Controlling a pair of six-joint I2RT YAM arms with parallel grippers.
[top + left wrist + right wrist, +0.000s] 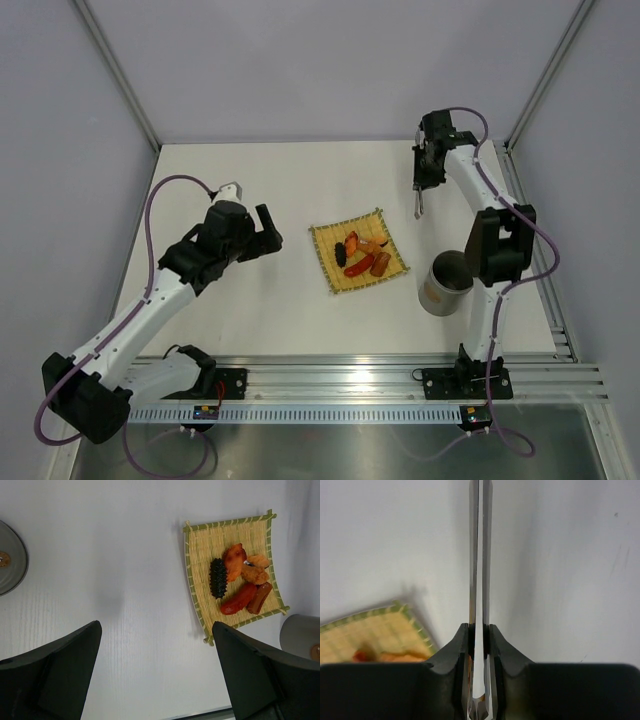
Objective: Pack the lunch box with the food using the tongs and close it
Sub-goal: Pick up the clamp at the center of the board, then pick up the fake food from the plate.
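Note:
The slim silver tongs (480,555) stand squeezed nearly together between the fingers of my right gripper (480,630), which is shut on them. From above, the right gripper (425,178) is at the back right, and the tongs (419,204) point down toward the table. The food (363,254), orange, red and one dark piece, lies on the yellow woven mat (335,275). Right of the mat stands the grey lunch box (446,283), with no lid on it. My left gripper (268,232) hovers left of the mat. The left gripper (155,626) is open with nothing between its fingers.
A shallow round grey lid (10,557) lies on the table at the left edge of the left wrist view. The mat (200,555), the food (240,580) and the lunch box (300,635) also appear there. The mat's corner (350,640) lies left of the tongs.

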